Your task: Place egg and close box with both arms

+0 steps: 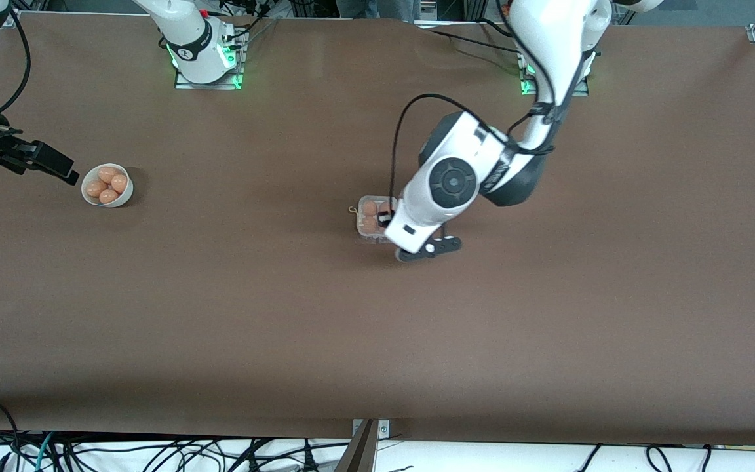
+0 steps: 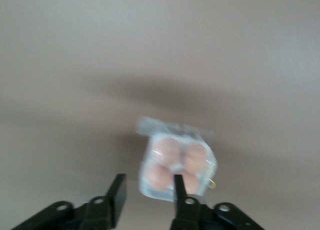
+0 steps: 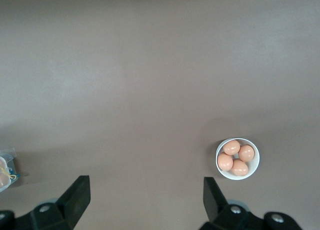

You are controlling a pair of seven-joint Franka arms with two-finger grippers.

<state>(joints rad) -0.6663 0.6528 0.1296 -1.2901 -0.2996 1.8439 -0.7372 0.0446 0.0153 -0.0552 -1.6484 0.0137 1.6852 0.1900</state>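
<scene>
The clear box sits mid-table with several orange-brown eggs filling its cells. I cannot tell whether its lid is down. It also shows in the left wrist view and at the edge of the right wrist view. My left gripper hangs over the box's edge toward the left arm's end; it is open and empty, and one of its fingers overlaps the box. My right gripper waits beside the bowl, open and empty.
A round white bowl with several more eggs stands toward the right arm's end of the table; it also shows in the right wrist view. The brown table is bare nearer to the front camera. Cables lie along its near edge.
</scene>
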